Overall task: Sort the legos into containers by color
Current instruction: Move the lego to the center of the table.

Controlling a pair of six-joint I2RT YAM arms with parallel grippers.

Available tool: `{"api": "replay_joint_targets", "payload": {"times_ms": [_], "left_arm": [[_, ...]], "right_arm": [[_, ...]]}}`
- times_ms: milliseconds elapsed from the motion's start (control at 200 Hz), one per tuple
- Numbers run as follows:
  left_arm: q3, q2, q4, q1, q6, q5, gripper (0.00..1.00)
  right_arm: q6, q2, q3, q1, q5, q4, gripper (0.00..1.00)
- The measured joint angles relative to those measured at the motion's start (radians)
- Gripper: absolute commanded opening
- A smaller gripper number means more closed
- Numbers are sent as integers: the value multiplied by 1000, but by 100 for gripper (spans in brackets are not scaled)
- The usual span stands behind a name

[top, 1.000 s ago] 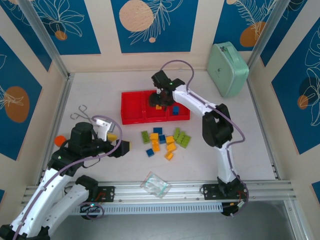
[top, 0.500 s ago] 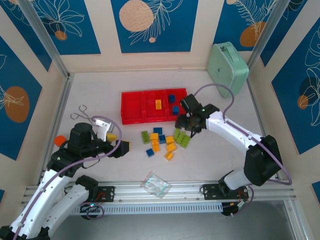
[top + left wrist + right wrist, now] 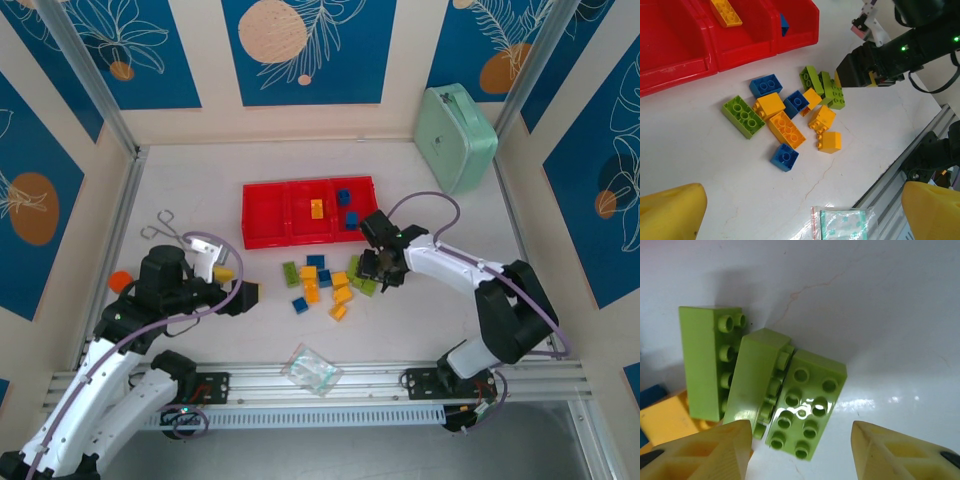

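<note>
Loose legos [image 3: 322, 284] in lime green, orange-yellow and blue lie in a cluster in front of the three joined red containers [image 3: 266, 215]. The middle bin holds an orange-yellow brick [image 3: 316, 208] and the right bin holds blue bricks [image 3: 346, 198]. My right gripper [image 3: 378, 269] is low over the cluster's right end. Its yellow fingertips [image 3: 705, 450] stand open on either side of a studs-up lime green brick [image 3: 805, 405], not touching it, with two more green bricks [image 3: 707, 365] lying just left of it. My left gripper [image 3: 238, 283] hovers wide open left of the cluster with nothing in it.
A mint-green case [image 3: 457, 137] stands at the back right. A clear plastic bag [image 3: 312, 369] lies near the front rail [image 3: 400, 381]. Metal scissors [image 3: 163, 225] and a small orange object [image 3: 120, 281] lie at the left. Blue-patterned walls enclose the table.
My right arm has swung from above the middle bin down to the green bricks, leaving an orange-yellow brick in that bin. Its jaws have narrowed somewhat. The left arm has not moved.
</note>
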Motion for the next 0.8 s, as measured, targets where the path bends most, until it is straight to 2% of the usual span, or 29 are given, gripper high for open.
{"api": "replay_joint_targets", "payload": {"times_ms": [490,795], "left_arm": [[0,18,0,0,0,0,100],[0,19,0,0,0,0,99]], "right_arm": [[-26,71,3,-14,-65,130,47],[-42,70,11,-14,-44,130,52]]}}
